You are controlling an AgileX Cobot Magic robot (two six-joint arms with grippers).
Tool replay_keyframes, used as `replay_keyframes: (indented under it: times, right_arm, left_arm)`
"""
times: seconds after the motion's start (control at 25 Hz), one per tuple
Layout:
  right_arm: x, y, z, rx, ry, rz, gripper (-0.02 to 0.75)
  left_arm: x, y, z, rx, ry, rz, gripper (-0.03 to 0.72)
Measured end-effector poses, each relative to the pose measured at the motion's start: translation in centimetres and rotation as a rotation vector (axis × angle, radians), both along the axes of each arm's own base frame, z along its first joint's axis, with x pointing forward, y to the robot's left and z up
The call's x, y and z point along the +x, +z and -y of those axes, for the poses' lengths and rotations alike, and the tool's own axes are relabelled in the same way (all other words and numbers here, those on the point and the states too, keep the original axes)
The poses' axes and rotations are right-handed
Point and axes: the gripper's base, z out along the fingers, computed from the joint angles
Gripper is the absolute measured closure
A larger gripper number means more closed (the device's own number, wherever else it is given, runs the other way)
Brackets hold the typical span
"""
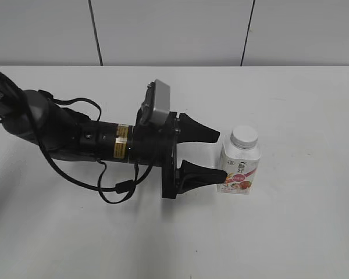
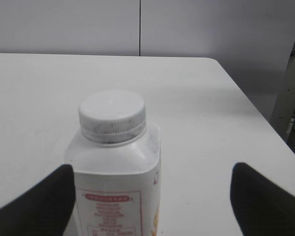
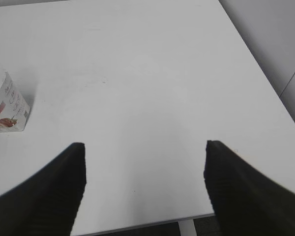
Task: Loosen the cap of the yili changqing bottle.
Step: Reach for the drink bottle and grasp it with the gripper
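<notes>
**Already lined up: left gripper flanks the bottle, cap untouched**

Evidently the left gripper (image 1: 220,154) has been brought in level with the table (image 1: 302,232) so that its 2 black fingers can take the yili changqing bottle (image 1: 241,168) by the body and steady it. It stands wide open. In the exterior view 1 finger tip reaches the lower label area and looks to be touching or just beside it, while the other sits near the bottle's shoulder on the far side. In the left wrist view the bottle sits off-centre, close to the left finger and well clear of the right one, so nothing is gripped.

The right gripper (image 3: 145,184) is also wide open and empty, over bare table well apart from the bottle. I judge it is waiting to turn the cap (image 2: 112,116) once the body is clamped.

The bottle stands upright on the table, right of centre. Its squat white body has sloped shoulders and a pink-red fruit label. The cap is white, flat-topped and ribbed, with grey scuffing on its rim, and appears fully seated.
</notes>
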Motion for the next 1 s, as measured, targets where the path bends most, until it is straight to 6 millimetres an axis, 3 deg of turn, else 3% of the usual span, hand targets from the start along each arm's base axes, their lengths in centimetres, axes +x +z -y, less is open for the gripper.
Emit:
replay_keyframes:
  times: [1.0]
  right_arm:
    - [0.0,0.0,0.0,0.0,0.0,0.0,0.151]
  left_arm:
    - [2.0,-4.1,2.7,0.086,0.049,-0.043,0.101]
